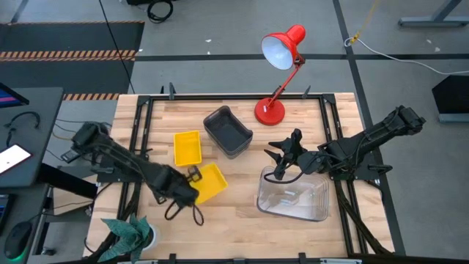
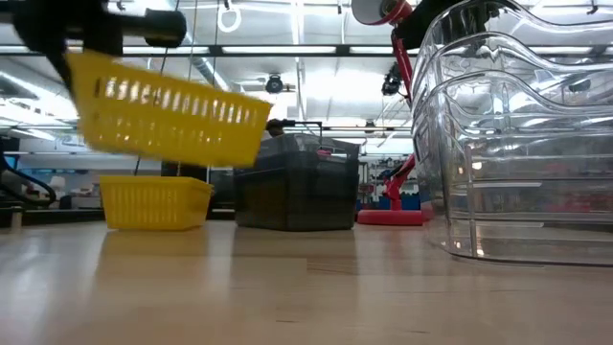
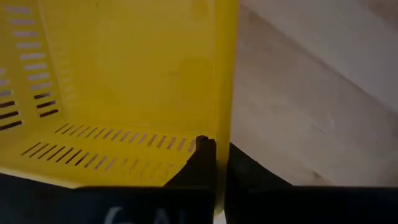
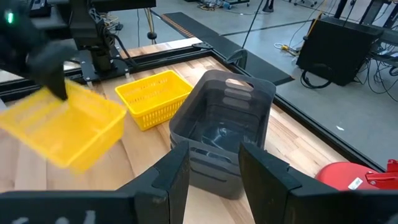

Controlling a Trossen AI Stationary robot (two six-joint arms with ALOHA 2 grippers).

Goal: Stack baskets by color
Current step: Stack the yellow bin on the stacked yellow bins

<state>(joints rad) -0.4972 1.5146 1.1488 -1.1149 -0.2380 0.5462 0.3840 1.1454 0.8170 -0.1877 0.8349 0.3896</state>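
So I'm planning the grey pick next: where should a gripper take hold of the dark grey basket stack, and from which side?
Probably the rim of one long wall of the dark grey basket stack, coming down from above. It sits upright with its mouth open to the top, so one finger can drop inside and one outside the thin wall. The right gripper, open above the clear baskets, looks nearest.

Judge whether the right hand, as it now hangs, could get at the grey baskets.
Probably yes. The right hand hangs open over the table beside the grey baskets, and its wrist view shows nothing between them. The clear baskets sit below it.
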